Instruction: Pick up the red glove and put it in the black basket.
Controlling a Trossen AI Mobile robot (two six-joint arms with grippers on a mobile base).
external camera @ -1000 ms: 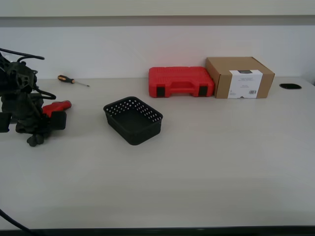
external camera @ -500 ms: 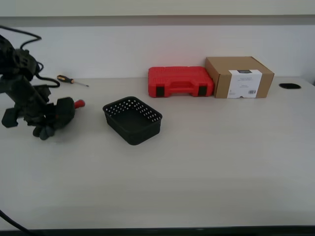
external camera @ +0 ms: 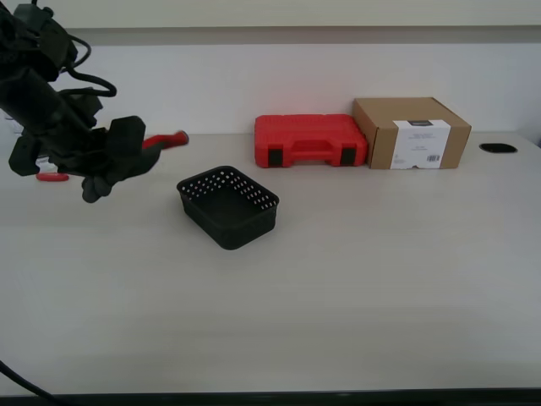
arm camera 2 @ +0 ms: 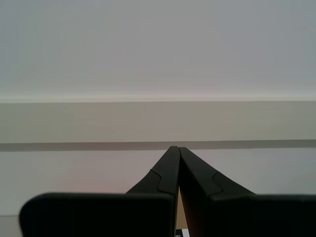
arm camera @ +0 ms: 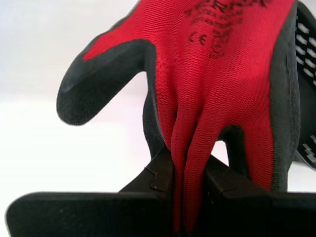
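My first gripper (arm camera: 180, 197) pinches the glove (arm camera: 217, 84) tight, up off the worktop. The basket (external camera: 228, 206) lies at four o'clock from it, near.

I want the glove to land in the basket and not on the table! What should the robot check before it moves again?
1. Red glove pinched between my first gripper's fingers: ok.
2. Glove lifted off the table: ok.
3. Glove over the black basket: not ok, it hangs toward the exterior view's left of it.
4. Basket empty and upright: ok.
5. Way to the basket free of clutter: ok.
6. My second gripper out of the way: cannot tell.
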